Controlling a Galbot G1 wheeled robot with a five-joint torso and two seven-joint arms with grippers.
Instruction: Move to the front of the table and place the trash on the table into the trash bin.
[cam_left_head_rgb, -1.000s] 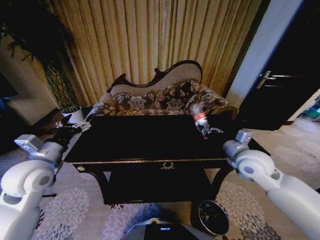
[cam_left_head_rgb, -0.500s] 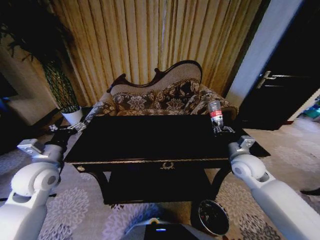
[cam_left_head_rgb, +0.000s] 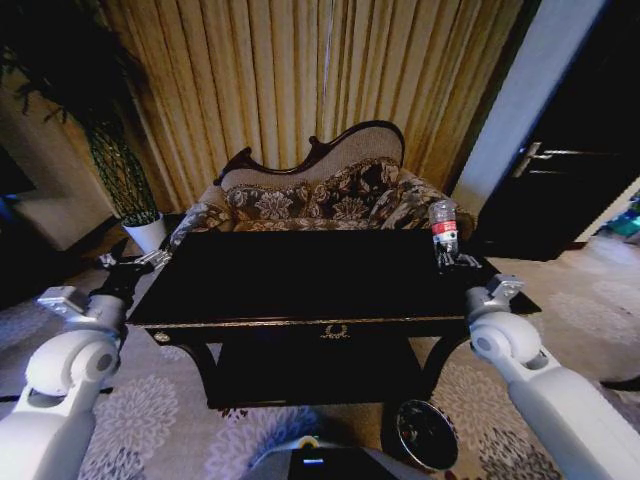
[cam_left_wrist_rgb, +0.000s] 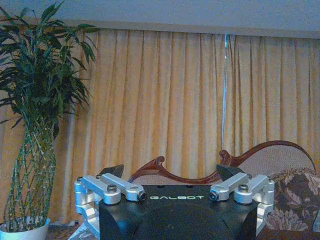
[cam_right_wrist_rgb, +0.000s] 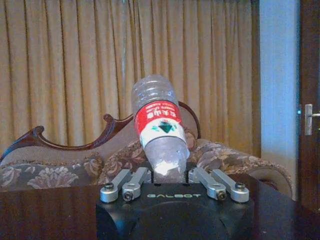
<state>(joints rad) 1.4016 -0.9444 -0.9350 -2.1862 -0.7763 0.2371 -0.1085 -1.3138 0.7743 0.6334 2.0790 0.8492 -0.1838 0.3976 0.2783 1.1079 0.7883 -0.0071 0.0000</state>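
Here, right claw gripping bottle

Dark table, gold curtains, floral sofa and a red-labelled bottle.
The table is near-black with gold trim; the clear bottle carries a red and white label. The sofa has brown floral upholstery, the curtains are golden, the rug grey with pale flowers, and the trash bin is dark.
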